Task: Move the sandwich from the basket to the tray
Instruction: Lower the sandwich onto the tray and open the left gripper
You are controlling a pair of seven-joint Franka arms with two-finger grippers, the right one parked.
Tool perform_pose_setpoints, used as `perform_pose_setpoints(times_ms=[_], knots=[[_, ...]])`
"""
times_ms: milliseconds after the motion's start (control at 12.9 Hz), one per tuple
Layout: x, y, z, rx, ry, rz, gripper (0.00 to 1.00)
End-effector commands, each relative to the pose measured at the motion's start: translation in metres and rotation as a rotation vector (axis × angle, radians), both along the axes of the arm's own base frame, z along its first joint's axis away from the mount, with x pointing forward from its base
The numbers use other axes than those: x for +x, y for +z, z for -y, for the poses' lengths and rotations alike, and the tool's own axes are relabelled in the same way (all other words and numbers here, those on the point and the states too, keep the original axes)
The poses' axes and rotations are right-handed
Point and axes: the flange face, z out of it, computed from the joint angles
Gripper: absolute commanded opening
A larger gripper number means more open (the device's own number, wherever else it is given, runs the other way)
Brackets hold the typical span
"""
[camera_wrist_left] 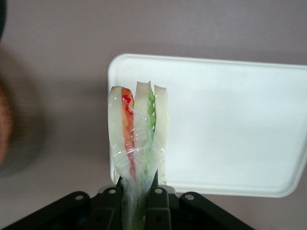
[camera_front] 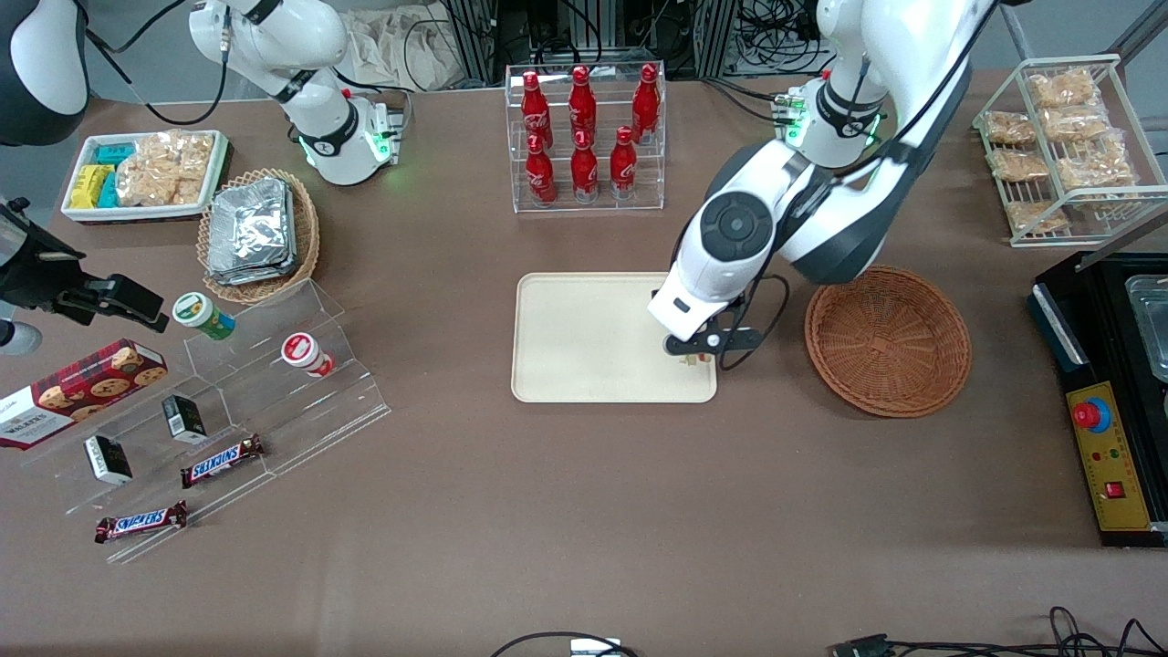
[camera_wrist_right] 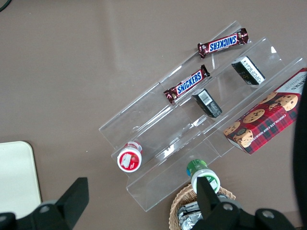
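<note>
Cream plastic of the tray (camera_front: pixel 584 338) lay under the hand (camera_front: pixel 698 356), which was clenched on the sandwich (camera_wrist_left: pixel 139 129) and hung over the tray's edge nearest the empty brown basket (camera_front: pixel 888 339), at about three o'clock on the tray in the front view. To do this step well, I judged the hand should carry a little farther toward the tray's middle, come down until the wedge touched the surface, and only then let go. The film-wrapped sandwich stuck straight out from between the fingers (camera_wrist_left: pixel 111 201), pinched at its narrow end, above the tray's rim and not yet resting on it.
</note>
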Motion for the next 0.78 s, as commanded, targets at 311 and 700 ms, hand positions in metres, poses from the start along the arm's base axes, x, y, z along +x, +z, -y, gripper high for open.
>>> perform_pose_setpoints(times_ms=[311, 700], knots=[[-0.020, -0.108, 0.009, 0.066, -0.090, 0.052, 0.00], [-0.021, -0.125, 0.010, 0.083, -0.100, 0.057, 0.86]])
